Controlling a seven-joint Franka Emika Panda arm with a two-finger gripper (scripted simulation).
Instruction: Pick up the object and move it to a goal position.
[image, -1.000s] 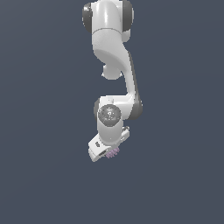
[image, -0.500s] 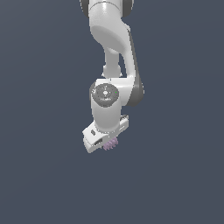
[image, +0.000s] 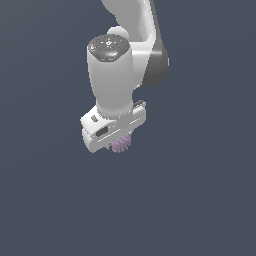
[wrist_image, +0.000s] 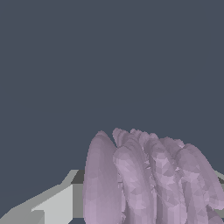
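Note:
The object (image: 121, 145) is a small pale purple-pink knobbly lump. In the exterior view it pokes out just under the white hand of the arm, mostly hidden by it. My gripper (image: 119, 144) is shut on it and holds it in the air against the plain dark background. The fingers themselves are hidden behind the hand in that view. In the wrist view the object (wrist_image: 148, 179) fills the lower part of the picture as several bumpy lobes, with a pale grey finger (wrist_image: 52, 205) beside it.
The white arm (image: 125, 55) with its grey joint rises to the top of the exterior view. Around it there is only a uniform dark blue-grey background, with no table, edge or other object showing.
The arm with the held object has come much closer to the exterior camera and looks larger; the hand has shifted slightly toward the exterior view's left. The grip on the object is unchanged.

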